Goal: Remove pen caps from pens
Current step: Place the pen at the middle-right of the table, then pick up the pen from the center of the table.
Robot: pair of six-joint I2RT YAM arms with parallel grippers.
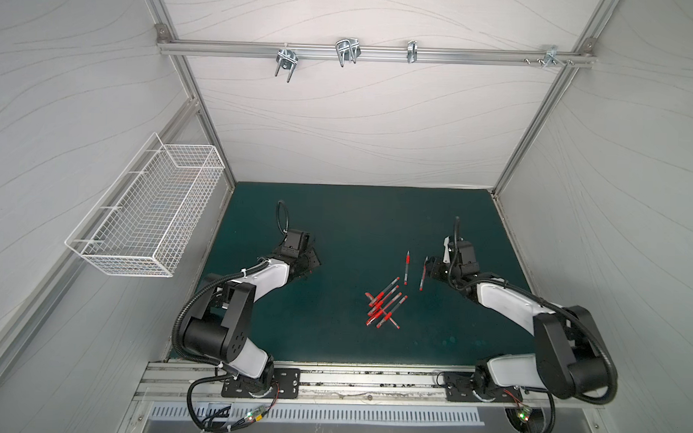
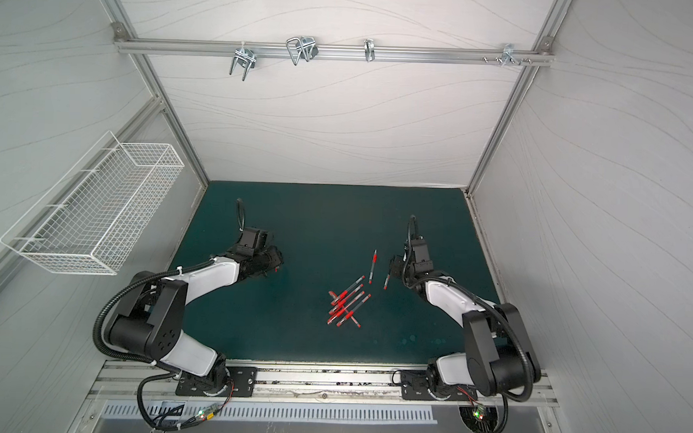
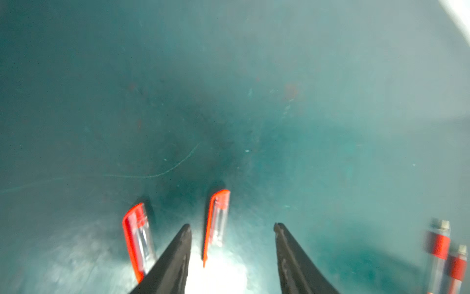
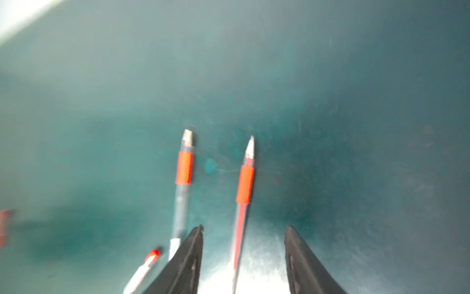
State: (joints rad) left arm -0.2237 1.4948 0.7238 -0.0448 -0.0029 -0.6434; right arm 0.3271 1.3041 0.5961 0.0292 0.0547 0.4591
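In the left wrist view my left gripper [image 3: 232, 226] is open. A short red pen cap [image 3: 216, 224] lies loose between its fingers, touching neither, and a second cap [image 3: 138, 236] lies just outside one finger. My right gripper [image 4: 244, 227] is open too. An uncapped pen [image 4: 244, 188] with a red band and a pointed tip runs between its fingers, held by neither. Another bare pen [image 4: 183, 178] lies beside it. In a top view these two pens [image 1: 407, 267] [image 1: 423, 275] lie just left of the right gripper [image 1: 430, 268]. The left gripper [image 1: 313, 262] hides the caps there.
A crossed pile of several pens [image 1: 383, 308] lies on the green mat [image 1: 356, 225] between the arms, nearer the front. A white wire basket [image 1: 146, 214] hangs on the left wall. Metal hooks [image 1: 346, 53] hang from the back rail.
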